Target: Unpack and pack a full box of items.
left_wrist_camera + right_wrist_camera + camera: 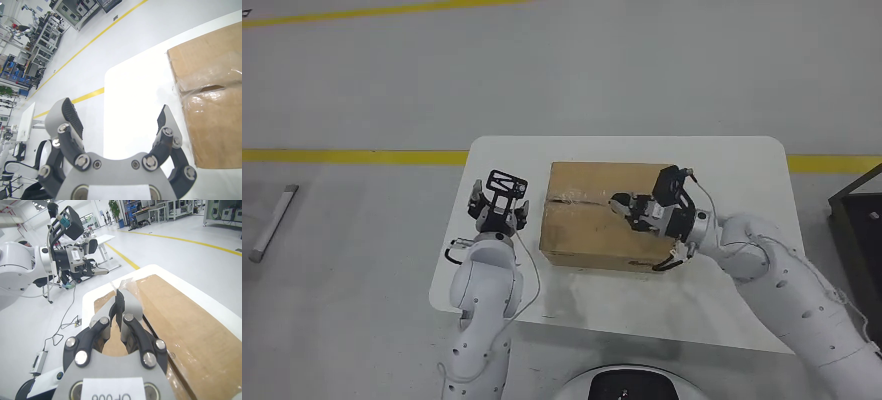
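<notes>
Box (587, 235) of brown cardboard sits in the middle of the white table (742, 300), flaps down. Right gripper (620, 203) is over the middle of the box top, fingers pressed together, beside a loose bit of clear tape (125, 283). Left gripper (497, 207) hangs just left of the box, fingers wide apart.

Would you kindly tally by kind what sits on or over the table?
Cardboard box: 1
Clear tape strip: 1
Grippers: 2 (left gripper open; right gripper shut on the tape strip)
Total: 4
</notes>
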You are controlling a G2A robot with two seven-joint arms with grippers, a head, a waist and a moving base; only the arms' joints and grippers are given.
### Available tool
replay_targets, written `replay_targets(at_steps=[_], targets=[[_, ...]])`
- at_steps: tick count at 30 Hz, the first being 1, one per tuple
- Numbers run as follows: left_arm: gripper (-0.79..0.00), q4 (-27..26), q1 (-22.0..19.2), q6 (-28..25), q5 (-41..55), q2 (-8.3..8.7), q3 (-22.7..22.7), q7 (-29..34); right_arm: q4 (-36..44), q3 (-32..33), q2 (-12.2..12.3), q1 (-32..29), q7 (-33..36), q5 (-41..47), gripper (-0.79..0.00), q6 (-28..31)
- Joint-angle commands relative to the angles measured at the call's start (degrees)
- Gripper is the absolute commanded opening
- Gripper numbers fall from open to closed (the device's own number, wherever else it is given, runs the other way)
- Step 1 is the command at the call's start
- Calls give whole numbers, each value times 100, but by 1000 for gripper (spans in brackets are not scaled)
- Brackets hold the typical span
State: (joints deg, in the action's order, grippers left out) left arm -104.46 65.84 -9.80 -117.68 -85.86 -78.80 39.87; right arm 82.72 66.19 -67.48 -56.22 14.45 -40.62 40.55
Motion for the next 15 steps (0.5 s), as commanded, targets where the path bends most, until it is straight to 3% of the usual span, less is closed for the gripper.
replay_targets(at_steps=[1,8,15], targets=[[0,-8,-1,-32,8,1,31,-11,61,124,25,-133,171,375,-785,-124],[0,-27,-16,-123,-16,8,111,-32,383,389,93,-508,978,1380,-785,-823],[0,-39,-29,-178,-38,13,166,-43,621,527,132,-564,1191,1181,-785,-1200]])
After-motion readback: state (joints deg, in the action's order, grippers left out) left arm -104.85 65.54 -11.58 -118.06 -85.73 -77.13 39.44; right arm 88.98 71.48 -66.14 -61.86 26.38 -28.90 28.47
